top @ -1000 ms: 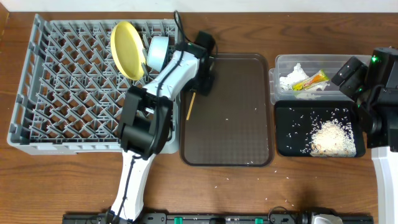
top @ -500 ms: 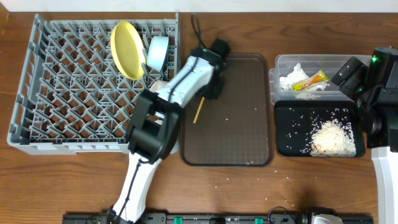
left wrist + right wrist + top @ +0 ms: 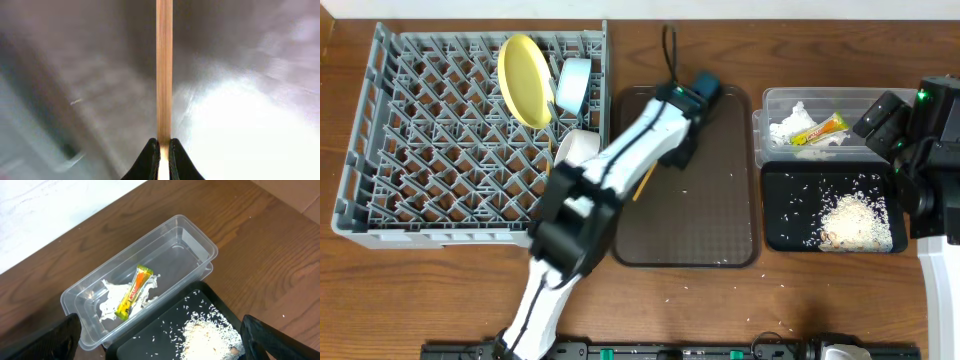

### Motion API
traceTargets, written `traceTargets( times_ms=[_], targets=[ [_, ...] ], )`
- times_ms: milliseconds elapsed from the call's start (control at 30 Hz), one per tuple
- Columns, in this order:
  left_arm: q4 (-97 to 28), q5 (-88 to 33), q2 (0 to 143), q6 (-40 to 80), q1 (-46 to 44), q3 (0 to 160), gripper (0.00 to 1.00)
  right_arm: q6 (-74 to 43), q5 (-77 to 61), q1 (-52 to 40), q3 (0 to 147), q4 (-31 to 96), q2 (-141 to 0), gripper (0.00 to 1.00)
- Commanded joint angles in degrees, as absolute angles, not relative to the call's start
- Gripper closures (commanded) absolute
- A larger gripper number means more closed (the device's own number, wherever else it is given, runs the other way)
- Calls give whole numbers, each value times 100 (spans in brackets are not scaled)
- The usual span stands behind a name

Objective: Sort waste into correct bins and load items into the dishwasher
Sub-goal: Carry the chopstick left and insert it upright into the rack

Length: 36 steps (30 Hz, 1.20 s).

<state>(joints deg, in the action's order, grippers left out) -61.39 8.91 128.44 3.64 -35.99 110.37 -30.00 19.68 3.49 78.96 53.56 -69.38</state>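
Note:
My left gripper (image 3: pixel 668 160) is over the brown serving tray (image 3: pixel 720 220), shut on a thin wooden chopstick (image 3: pixel 642 183). In the left wrist view the chopstick (image 3: pixel 164 75) runs straight out from between the shut jaws (image 3: pixel 164 150). The grey dish rack (image 3: pixel 430 150) holds the yellow plate (image 3: pixel 523 80), the light blue bowl (image 3: pixel 573 85) and a white bowl (image 3: pixel 578 148). The clear tub (image 3: pixel 775 100) holds the white tissue (image 3: pixel 107 305) and the yellow wrapper (image 3: pixel 132 292). The black tray (image 3: pixel 785 225) holds the rice (image 3: pixel 210 337). My right gripper (image 3: pixel 165 347) is open and empty above both bins.
A few loose rice grains (image 3: pixel 672 292) lie on the wooden table in front of the brown tray. The left arm (image 3: pixel 570 220) stretches diagonally across the rack's right front corner. The clear tub sits behind the black tray at the right.
My left arm has shut its gripper on the chopstick, which lay on the brown tray. The right arm has not moved.

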Motion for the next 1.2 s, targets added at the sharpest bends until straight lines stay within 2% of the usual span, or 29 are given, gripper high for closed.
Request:
traceTargets(
  times_ms=[0,133,267,400,500,633,733,767,833,1167],
  targets=[
    [-6390,1243,11275,434,-3317,11332,92,-3083,2005,368,7885,5367,-6952,1],
    [-7170,1708,10516,438,-2534,11332,93,-3083,2005,368,7885,5367,-6952,1],
    [-7690,1704,10534,482,-1680,11148,92,-3083,2005,368,7885,5367,-6952,1],
    [-7465,1651,10600,432,-943,10486,92,-3083,2005,368,7885,5367,-6952,1],
    [-7116,1109,10659,189,-727,10020,92,-3083,2005,368,7885,5367,-6952,1],
    [-6591,1094,10680,172,-676,9432,91,-3083,2005,368,7885,5367,-6952,1],
    [-6541,1094,10680,172,-676,9417,71,-3083,2005,368,7885,5367,-6952,1],
    [-6525,1094,10680,172,-676,9417,61,-3083,2005,368,7885,5367,-6952,1],
    [-6510,1096,10680,172,-676,9417,52,-3083,2005,368,7885,5367,-6952,1],
    [-7109,1085,10110,399,-687,10040,49,-3083,2005,368,7885,5367,-6952,1]
  ],
)
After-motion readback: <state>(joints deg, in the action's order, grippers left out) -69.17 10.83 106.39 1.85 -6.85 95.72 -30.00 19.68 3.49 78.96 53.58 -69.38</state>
